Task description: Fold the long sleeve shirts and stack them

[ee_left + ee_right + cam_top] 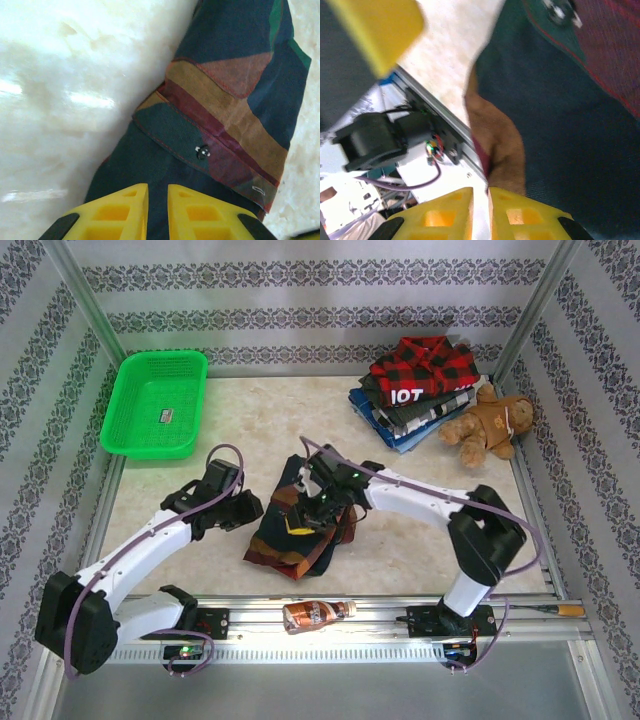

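While the patchwork shirt [295, 540] lies bunched and partly folded at the middle of the tabletop [400, 550], the left gripper [250, 512] sits at its left edge and the right gripper [322, 508] rests on its upper part. Both wrist views show the yellow fingers drawn to a narrow slit just over the cloth. I cannot tell whether either one pinches fabric. At the back right, the other folded shirts [420, 390] sit stacked, red-black check on top, with a teddy bear [490, 425] just beside them.
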`<action>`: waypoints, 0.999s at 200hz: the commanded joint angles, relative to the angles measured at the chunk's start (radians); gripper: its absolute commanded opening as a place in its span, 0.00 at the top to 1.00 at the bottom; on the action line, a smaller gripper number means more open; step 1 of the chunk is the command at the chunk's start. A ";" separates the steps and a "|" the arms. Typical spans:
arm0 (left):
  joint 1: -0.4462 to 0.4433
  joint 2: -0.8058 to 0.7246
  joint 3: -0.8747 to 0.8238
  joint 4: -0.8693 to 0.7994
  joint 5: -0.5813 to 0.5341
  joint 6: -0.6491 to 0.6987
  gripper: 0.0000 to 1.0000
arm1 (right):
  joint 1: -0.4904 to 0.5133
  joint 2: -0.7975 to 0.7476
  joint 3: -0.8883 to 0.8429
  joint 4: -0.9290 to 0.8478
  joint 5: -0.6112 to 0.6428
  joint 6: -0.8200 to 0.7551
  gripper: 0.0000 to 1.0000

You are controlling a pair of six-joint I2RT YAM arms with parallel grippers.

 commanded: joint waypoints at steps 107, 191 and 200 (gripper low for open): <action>-0.113 0.202 -0.243 0.237 0.074 -0.061 0.93 | 0.051 0.141 -0.187 -0.081 0.165 -0.076 0.81; -0.101 -0.081 -0.037 0.194 0.127 -0.033 0.41 | -0.119 -0.310 -0.092 -0.337 0.312 -0.129 0.22; -0.098 -0.080 -0.004 0.210 0.142 -0.010 0.29 | -0.152 -0.316 -0.078 -0.402 0.395 -0.179 0.17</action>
